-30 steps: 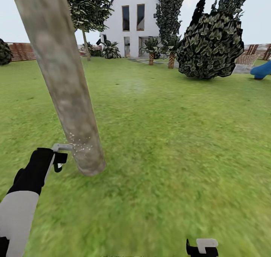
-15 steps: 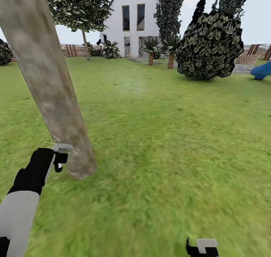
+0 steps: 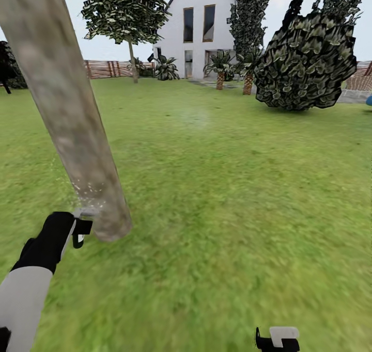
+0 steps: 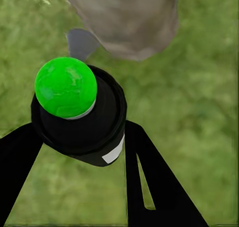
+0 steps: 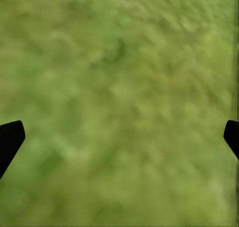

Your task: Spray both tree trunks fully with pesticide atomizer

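No text, label, brand, number or sign can be read anywhere. The pesticide atomizer (image 4: 82, 114) carries a small white patch at about 5 o'clock on its black body, but it is blank as rendered. The house (image 3: 199, 29) front at 12 o'clock in the head view bears no legible lettering either.

Head camera overlooks lawn (image 3: 232, 197); wrist cameras face it closely.
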Controlling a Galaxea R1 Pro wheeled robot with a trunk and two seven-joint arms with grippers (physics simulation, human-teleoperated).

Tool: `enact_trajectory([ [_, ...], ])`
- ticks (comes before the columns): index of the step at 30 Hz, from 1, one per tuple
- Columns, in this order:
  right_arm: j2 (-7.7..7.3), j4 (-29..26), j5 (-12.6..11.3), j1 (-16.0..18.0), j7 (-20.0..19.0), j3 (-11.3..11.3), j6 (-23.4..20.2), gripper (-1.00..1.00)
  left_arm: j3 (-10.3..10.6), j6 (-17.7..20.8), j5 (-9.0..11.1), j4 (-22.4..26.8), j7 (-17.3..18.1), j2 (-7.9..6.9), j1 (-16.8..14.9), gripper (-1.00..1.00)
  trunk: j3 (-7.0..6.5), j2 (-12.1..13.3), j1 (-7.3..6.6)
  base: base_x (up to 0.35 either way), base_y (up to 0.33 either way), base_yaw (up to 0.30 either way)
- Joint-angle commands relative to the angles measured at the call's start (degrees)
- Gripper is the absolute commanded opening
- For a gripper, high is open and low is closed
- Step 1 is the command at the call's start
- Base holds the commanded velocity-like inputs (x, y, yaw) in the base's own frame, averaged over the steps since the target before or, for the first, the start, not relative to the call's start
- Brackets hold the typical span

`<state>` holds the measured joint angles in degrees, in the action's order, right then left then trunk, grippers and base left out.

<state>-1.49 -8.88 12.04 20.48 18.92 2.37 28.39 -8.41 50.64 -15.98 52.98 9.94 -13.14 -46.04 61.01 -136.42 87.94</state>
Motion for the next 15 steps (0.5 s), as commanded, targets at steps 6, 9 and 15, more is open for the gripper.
enact_trajectory([
  [6, 0.00, 0.0, 0.0, 0.0, 0.0, 0.0, 0.0, 1.00, 0.3, -3.1, 0.1, -1.3, -0.5, 5.11, 0.7, -1.00, -0.01, 0.0, 0.00, 0.083, -0.274, 0.000],
  [9, 0.00, 0.0, 0.0, 0.0, 0.0, 0.0, 0.0, 1.00, -2.4, -3.5, -0.1, -3.4, -0.4, 4.13, 1.0, -1.00, -0.01, 0.0, 0.00, 0.085, -0.274, 0.000],
  [15, 0.00, 0.0, 0.0, 0.0, 0.0, -0.1, 0.0, 1.00, -7.6, -13.4, -0.1, -15.6, -0.5, -1.68, 1.5, -1.00, -0.01, 0.0, 0.00, 0.153, -0.254, 0.132],
])
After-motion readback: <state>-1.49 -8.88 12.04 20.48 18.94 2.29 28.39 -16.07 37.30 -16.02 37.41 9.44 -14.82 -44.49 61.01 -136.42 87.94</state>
